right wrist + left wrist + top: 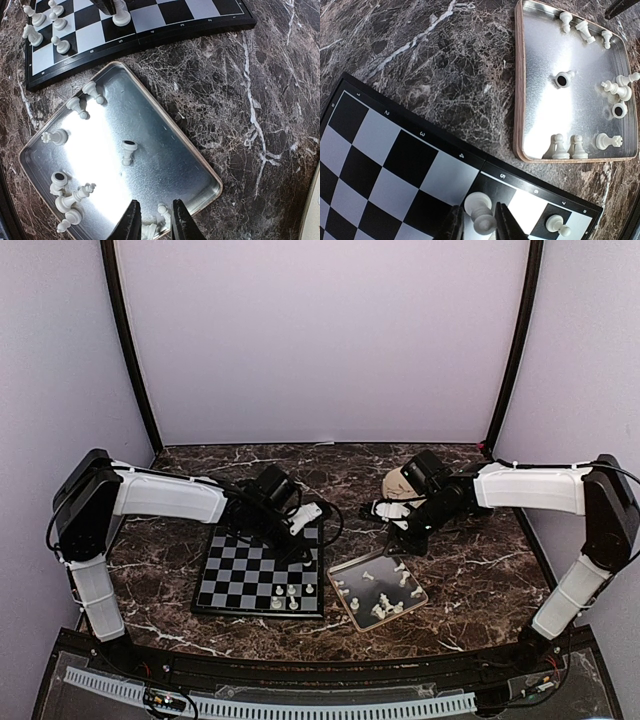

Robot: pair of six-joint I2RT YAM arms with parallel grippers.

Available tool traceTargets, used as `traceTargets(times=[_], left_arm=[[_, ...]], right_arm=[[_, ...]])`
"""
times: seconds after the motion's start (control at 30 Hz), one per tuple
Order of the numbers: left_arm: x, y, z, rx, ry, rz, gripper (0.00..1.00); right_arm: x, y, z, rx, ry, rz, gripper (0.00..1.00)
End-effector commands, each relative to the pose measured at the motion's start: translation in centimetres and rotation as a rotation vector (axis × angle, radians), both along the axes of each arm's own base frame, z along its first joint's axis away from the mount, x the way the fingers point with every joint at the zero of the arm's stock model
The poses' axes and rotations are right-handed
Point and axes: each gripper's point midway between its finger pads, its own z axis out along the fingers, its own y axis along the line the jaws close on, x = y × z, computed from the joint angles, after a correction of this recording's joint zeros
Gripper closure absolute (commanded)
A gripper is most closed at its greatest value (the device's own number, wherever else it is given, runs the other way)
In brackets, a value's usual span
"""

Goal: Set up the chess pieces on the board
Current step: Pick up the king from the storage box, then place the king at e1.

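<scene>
Few chess pieces (pixel 283 596) are placed at the board's (pixel 225 575) near right corner, one pinched by the left gripper (pixel 479 227); most are left in the tray (pixel 165 150), the right gripper (pixel 152 220) closing above them.

The tray (pixel 540 110) is shiny metal. The table (pixel 420 60) looks like dark, smooth stone. The chess pieces (pixel 560 148) look like smooth white plastic.

We list a robot lab booth: plain pale walls (pixel 320 340), black corner poles (pixel 128 350), marbled counter (pixel 480 570), ribbed white strip (pixel 300 707).
</scene>
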Motion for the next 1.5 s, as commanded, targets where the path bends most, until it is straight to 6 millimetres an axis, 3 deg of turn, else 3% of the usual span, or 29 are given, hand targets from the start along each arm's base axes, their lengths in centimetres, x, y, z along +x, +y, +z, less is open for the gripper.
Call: traceTargets(times=[0.0,0.37,0.6,0.87,1.03,1.47], left_arm=[[0.2,-0.7,0.6,-0.021,-0.016,-0.014,0.77],[0.2,-0.4,2.1,-0.035,-0.041,0.001,0.87],[-0.8,2.9,3.9,0.009,-0.079,0.070,0.88],[-5.3,7.9,2.8,0.074,0.001,0.113,0.88],[-7.6,8.3,2.3,0.055,0.090,0.084,0.88],[-9.7,9.2,0.8,0.080,0.141,0.090,0.88]], right_arm=[[0.4,0.5,0.5,0.021,-0.003,0.007,0.78],[0.3,0.5,0.6,0.026,-0.001,0.012,0.79],[0.3,0.6,0.7,0.030,0.004,0.016,0.80],[0.2,0.7,0.7,0.031,0.007,0.020,0.81],[0.2,0.8,0.6,0.031,0.019,0.023,0.81],[0.2,0.9,0.6,0.027,0.023,0.026,0.81]])
